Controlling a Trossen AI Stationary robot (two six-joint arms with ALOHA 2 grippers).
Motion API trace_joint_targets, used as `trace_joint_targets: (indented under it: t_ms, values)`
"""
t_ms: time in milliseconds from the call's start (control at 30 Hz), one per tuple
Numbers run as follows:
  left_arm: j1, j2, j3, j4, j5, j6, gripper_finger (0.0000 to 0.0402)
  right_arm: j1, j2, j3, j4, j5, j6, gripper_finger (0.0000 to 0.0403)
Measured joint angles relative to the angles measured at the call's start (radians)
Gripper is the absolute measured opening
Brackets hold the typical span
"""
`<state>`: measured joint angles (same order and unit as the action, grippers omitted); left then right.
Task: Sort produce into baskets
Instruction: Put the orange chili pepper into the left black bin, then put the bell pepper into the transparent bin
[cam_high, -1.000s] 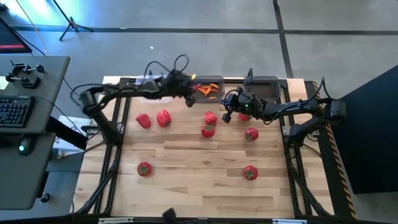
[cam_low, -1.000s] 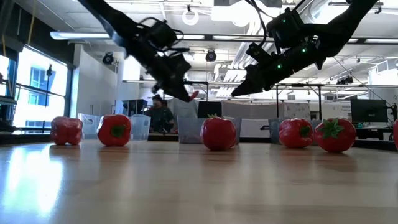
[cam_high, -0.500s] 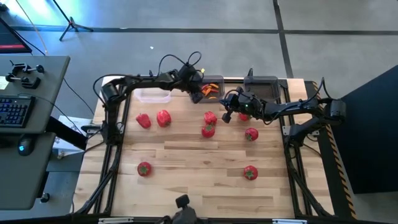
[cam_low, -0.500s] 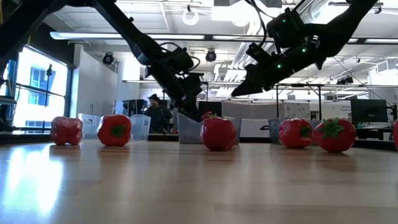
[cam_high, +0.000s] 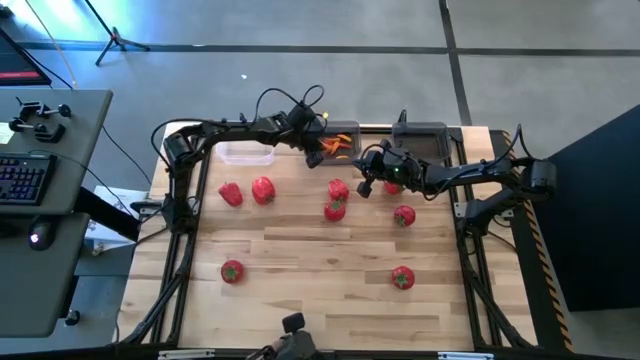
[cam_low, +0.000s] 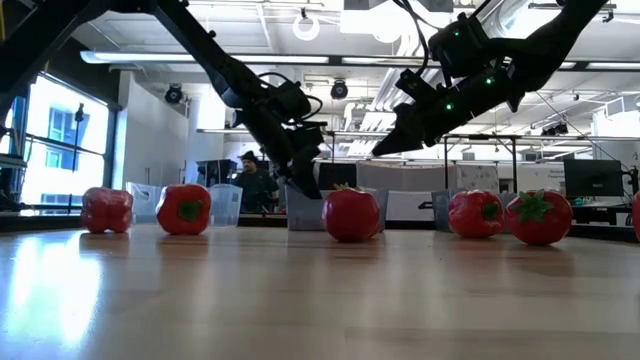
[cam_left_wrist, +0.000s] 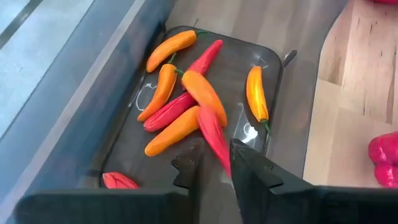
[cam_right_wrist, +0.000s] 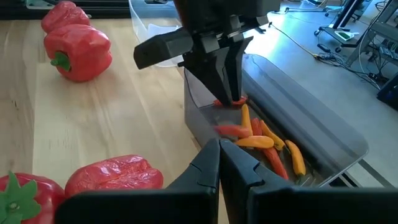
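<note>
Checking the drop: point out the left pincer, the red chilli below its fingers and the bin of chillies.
left pincer (cam_left_wrist: 214, 167), left wrist view, between fingertips
red chilli (cam_left_wrist: 213, 132), left wrist view, mid-body
bin of chillies (cam_left_wrist: 281, 84), left wrist view, rim

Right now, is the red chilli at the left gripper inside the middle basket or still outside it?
Inside. In the left wrist view the red chilli lies below the left gripper fingers on the other chillies, within the dark basket walls.

Left claw lowered, fingers slightly parted; right claw raised (fingers pressed together).
</note>
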<state>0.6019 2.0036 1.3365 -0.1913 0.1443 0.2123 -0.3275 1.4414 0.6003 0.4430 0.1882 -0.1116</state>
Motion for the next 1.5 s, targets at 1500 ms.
trace_joint_targets:
  t_ms: [1500]
  values:
    - [-0.258, -0.673, -0.5, -0.127, 0.0, 0.197, 0.0003, -0.013, 0.0, 0.0, -0.072, 0.0, 0.052, 0.0]
